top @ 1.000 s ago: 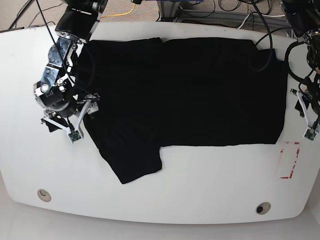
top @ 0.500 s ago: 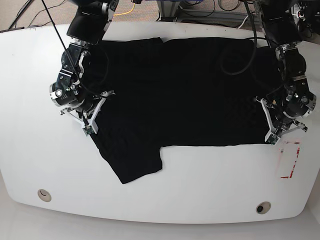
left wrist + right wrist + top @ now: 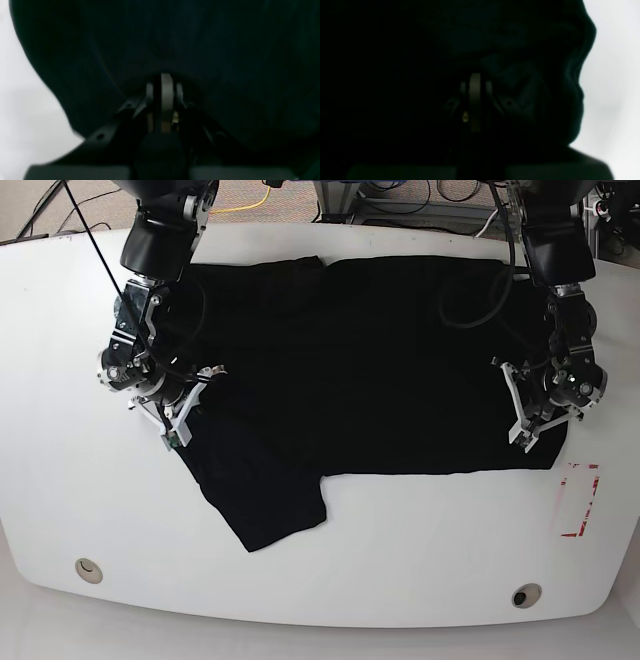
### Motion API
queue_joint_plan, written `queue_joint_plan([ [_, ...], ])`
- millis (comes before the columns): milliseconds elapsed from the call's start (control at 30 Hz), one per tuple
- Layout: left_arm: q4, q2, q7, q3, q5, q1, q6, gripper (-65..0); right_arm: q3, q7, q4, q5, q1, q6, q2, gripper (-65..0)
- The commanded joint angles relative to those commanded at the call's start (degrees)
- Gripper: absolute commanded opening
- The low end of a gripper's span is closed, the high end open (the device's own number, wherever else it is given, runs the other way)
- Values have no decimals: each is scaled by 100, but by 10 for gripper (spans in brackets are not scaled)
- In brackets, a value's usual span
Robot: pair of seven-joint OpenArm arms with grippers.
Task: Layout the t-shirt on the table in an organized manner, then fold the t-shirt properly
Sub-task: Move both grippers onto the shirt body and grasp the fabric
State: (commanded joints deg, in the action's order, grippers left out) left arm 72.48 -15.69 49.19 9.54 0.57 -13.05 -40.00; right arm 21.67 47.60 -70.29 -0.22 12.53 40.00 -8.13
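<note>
Vs 0.5 s ago: right gripper moved inward over the cloth. Left gripper fingers together, pinching t-shirt near its edge; right gripper same on opposite side. Shirt flat on white table, one sleeve out front. Red tape mark at table edge. Arms reach down from far side.

- Black t-shirt fills nearly the whole view, dim and blurred.
- Left gripper pressed into the cloth, fingers close together.
- White desk shows at left edge.
</note>
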Motion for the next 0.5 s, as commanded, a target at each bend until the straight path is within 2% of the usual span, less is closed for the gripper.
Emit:
queue_joint_plan([
  [267,-1662,-9,-835,-651,0,-993,0,-628,0,-897,1486,0,765,0,-440,-626],
  [500,-2409,0,-1503,-835,0,-1512,0,-628,-9,-1688,2321,-35,1275,0,-598,-623],
])
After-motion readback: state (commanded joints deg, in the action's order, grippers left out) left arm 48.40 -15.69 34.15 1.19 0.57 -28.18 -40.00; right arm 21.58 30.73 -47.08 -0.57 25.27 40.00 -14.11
